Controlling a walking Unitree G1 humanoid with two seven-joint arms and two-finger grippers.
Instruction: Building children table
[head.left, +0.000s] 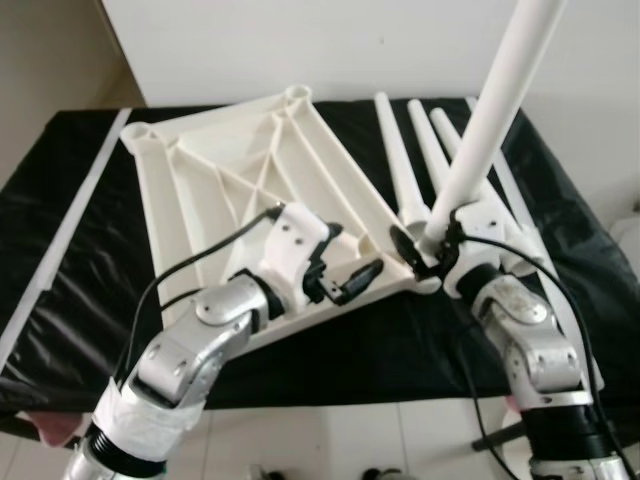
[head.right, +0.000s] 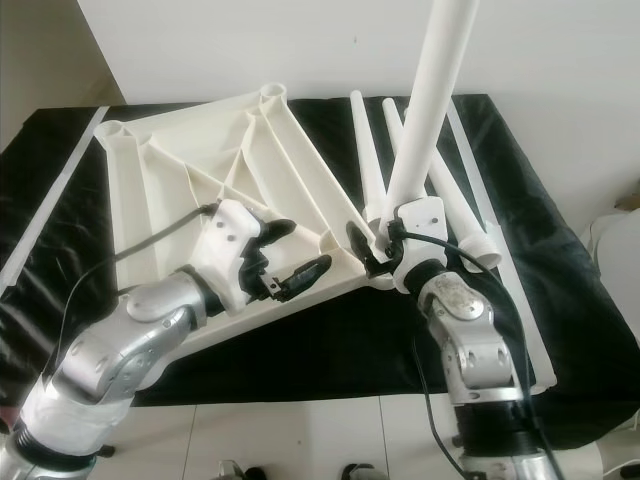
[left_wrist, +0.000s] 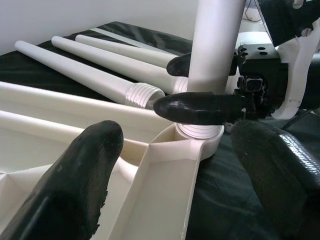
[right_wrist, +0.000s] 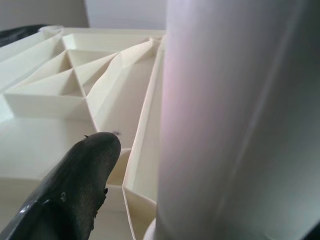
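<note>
The cream ribbed table top lies upside down on a black-covered table. A white table leg stands upright and slightly tilted in the near right corner socket. My right gripper is open around the leg just above the socket, and one of its black fingers crosses the leg's threaded base. My left gripper is open over the table top's near edge, a short way left of the socket, with nothing between its fingers. The upright leg looms large in the right wrist view.
Three loose white legs lie side by side on the black cloth behind the socket. A long white strip lies along the left, another strip on the right. White wall behind, tiled floor below the near edge.
</note>
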